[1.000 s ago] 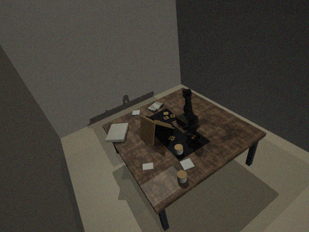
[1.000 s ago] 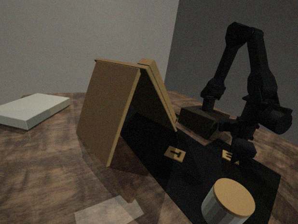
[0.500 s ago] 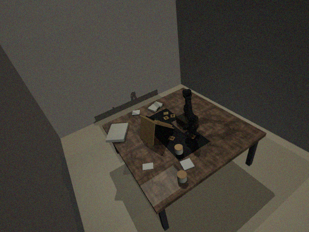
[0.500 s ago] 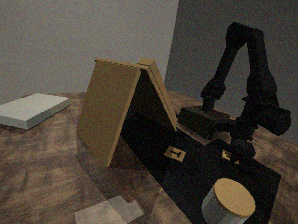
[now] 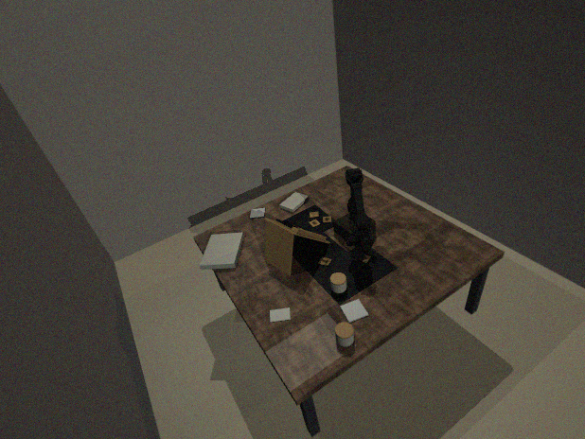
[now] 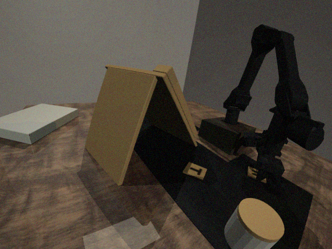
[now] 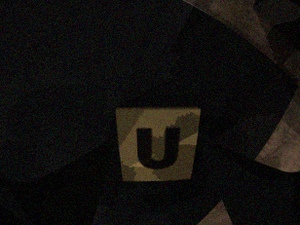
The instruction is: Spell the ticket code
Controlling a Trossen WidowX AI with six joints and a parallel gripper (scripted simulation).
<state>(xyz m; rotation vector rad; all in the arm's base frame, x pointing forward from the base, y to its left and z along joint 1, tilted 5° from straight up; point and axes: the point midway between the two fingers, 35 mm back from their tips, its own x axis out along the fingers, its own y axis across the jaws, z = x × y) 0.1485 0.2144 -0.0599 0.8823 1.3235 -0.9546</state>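
Observation:
A tan tile marked U point(image 7: 158, 144) point(image 6: 253, 172) lies flat on the black mat point(image 6: 228, 196) point(image 5: 381, 273). My gripper point(image 6: 268, 175) point(image 5: 364, 254) is open and empty. It hangs low, right over this tile, and partly hides it in the top and exterior views. A tile marked T point(image 6: 195, 170) point(image 5: 325, 260) lies on the mat to its left. Three more tiles point(image 5: 314, 214) point(image 5: 327, 219) point(image 5: 314, 222) lie on the mat at the back. The tan A-frame board point(image 6: 121, 121) point(image 5: 279, 246) stands left of the mat; its rail face point(image 6: 175, 91) slopes toward the arm, and I cannot see any tiles in it.
A cork-lidded jar point(image 6: 253, 225) point(image 5: 338, 282) stands on the mat's near end, and another jar point(image 5: 345, 334) stands near the table's front edge. White boxes point(image 5: 221, 250) point(image 6: 35, 122) point(image 5: 293, 201) lie left and back. Paper slips point(image 5: 279, 314) point(image 5: 354, 310) point(image 5: 257, 213) lie on the table.

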